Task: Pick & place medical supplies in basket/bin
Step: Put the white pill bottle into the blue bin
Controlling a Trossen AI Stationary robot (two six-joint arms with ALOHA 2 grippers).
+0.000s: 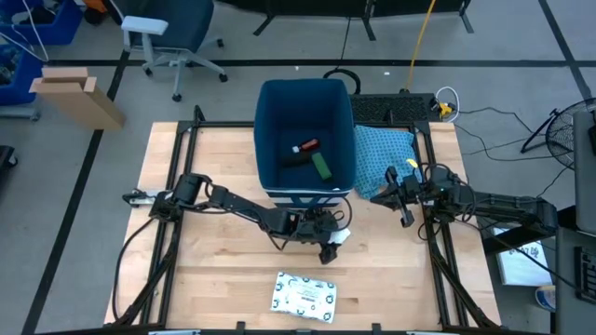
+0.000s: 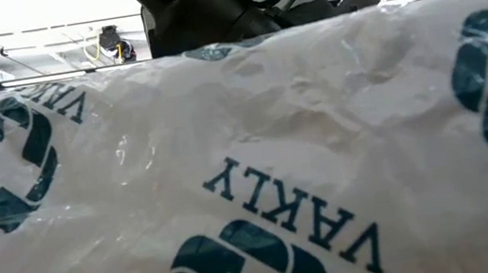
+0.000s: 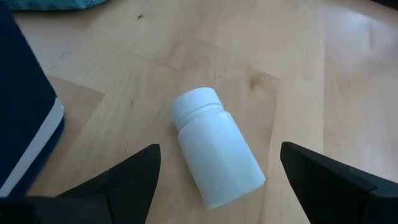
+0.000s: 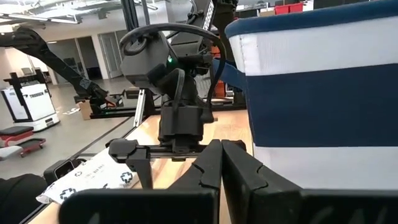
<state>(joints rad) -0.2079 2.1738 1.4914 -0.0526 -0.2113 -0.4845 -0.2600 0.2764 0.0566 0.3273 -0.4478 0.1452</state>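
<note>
Bare wooden desk (image 1: 186,270) carried a white bottle (image 3: 217,149) on its side at the bin's (image 1: 303,102) six o'clock, between the left gripper's (image 3: 217,186) spread jaws; light, rigid, probably slick, best pinched across its body; right gripper (image 4: 221,165) waited, jaws pressed together.

The white packet (image 2: 256,154) fills the low view, and its dark green print reads upside down there: "VAKLY" in capitals across the middle, with the same letters partly shown near the upper left corner (only "VAK" or so is clear). Large rounded logo shapes sit beside the words. In the right wrist view, a white cart (image 4: 26,102) far back in the room carries dark lettering that seems to say "TROSSEN".
</note>
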